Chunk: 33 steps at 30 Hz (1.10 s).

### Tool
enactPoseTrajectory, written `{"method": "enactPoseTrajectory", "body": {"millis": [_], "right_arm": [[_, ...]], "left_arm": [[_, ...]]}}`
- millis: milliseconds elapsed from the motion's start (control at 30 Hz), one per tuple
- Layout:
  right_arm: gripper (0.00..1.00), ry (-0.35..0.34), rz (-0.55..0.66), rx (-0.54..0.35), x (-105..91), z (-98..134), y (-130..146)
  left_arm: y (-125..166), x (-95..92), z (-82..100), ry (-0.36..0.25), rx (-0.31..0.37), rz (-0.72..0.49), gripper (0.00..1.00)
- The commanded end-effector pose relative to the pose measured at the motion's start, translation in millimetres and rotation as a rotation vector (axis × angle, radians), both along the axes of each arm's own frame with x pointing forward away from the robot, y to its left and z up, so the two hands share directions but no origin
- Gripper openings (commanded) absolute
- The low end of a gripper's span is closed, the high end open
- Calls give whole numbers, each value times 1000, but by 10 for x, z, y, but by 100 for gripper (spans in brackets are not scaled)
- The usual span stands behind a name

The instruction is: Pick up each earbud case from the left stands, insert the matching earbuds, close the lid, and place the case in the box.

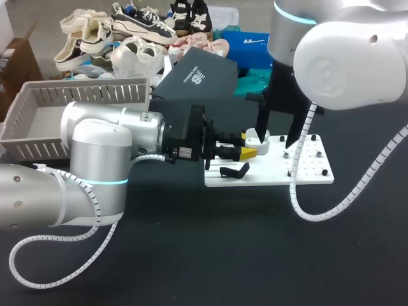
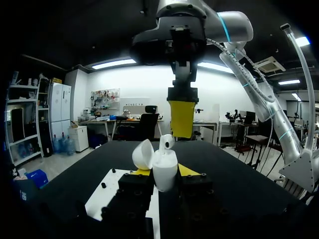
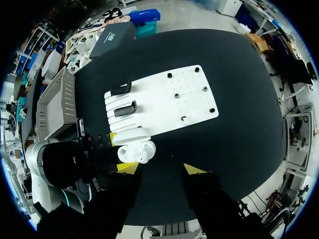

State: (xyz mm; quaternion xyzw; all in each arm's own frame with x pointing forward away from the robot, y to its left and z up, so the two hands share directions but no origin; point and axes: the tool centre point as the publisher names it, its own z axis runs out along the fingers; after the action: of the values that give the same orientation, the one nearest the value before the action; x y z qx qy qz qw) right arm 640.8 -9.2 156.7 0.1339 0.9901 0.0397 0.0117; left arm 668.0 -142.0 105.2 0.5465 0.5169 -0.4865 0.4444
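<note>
Our left pincer (image 1: 247, 152) comes in from the left of the head view to about the middle of the frame. It is closed on the earbud case (image 2: 164, 174), its two yellow tips pressing the smooth, glossy white shell from either side. The case is a rounded pebble shape held upright. Its domed lid (image 2: 143, 154) is swung open to one side, and a small rounded white earbud (image 2: 168, 143) stands up out of its mouth. We hold it over the left end of the flat white board (image 1: 306, 172), a matte plate dotted with rows of small holes and dark screws. Two black hooked stands (image 3: 125, 108) sit at that end of the board. Our right pincer (image 3: 162, 169) hangs above the case with its fingers about half open and nothing between them. A grey basket (image 1: 38, 124) of slatted plastic sits at the upper left of the head view, well apart from the board, on the matte black bench (image 1: 223, 255).
</note>
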Motion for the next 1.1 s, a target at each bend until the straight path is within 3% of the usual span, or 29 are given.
{"method": "enactPoseTrajectory", "body": {"millis": [33, 300, 500, 567, 633, 667, 733, 833, 1100], "right_arm": [[50, 1, 1, 3, 22, -15, -21], [54, -16, 10, 16, 24, 33, -27], [65, -103, 43, 61, 1, 148, -184], [59, -116, 57, 84, -16, 165, -231], [67, -146, 89, 106, -59, 184, -310], [82, -154, 93, 113, -71, 183, -337], [95, -168, 90, 116, -80, 161, -401], [99, -178, 75, 138, -75, 95, -504], [99, -180, 53, 168, -33, -157, -776]], "left_arm": [[-4, 2, -5, -1, 0, 0, 0], [-4, 2, -5, -1, 0, 0, 0], [-4, 2, -5, -1, 0, 0, 0], [-4, 2, -5, -1, 0, 0, 0], [-4, 2, -5, -1, 0, 0, 0], [-4, 2, -5, -1, 0, 0, 0], [-4, 2, -5, -1, 0, 0, 0], [-4, 2, -5, -1, 0, 0, 0], [-4, 2, -5, -1, 0, 0, 0]]}}
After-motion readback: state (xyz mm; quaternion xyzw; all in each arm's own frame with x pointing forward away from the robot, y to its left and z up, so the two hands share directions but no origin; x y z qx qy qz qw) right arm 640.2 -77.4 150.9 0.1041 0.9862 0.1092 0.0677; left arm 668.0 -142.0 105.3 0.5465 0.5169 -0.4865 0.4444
